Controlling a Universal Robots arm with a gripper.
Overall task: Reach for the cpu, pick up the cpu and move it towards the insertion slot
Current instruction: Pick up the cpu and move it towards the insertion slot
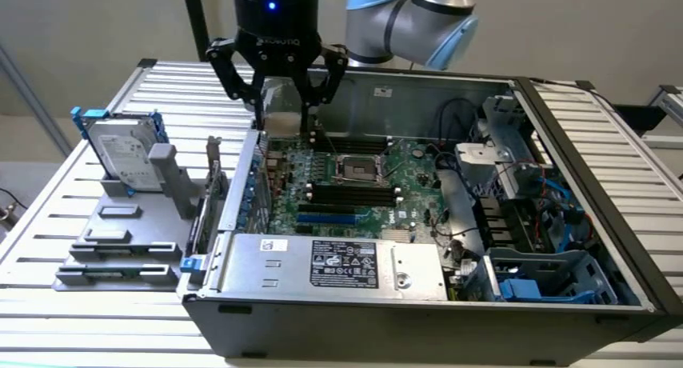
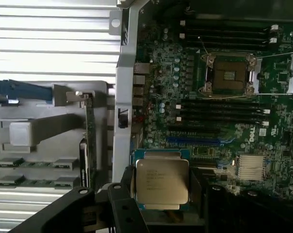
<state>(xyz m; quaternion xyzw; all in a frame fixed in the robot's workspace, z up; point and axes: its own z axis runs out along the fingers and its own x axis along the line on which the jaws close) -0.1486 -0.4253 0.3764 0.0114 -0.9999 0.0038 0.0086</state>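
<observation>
From the desk's left side I see the hard drive [image 1: 121, 154] upright in its grey holder [image 1: 128, 224]. Further right, my gripper [image 1: 280, 112] hangs over the open case's [image 1: 427, 304] rear left corner, jaws closed on the cpu [image 2: 162, 181]. The insertion slot [image 1: 357, 170] lies near, toward the board's middle. My worry: a thin edge grip could let the chip tilt or slip onto the board.

The cpu [image 2: 162, 182] has a silver top with a blue-green rim. The insertion slot [image 2: 229, 74] is shiny silver, dark-centred, on a green motherboard [image 2: 185, 92]. The pincer [image 1: 280, 104] is black; the desk [image 1: 64, 200] is ribbed grey-white.
</observation>
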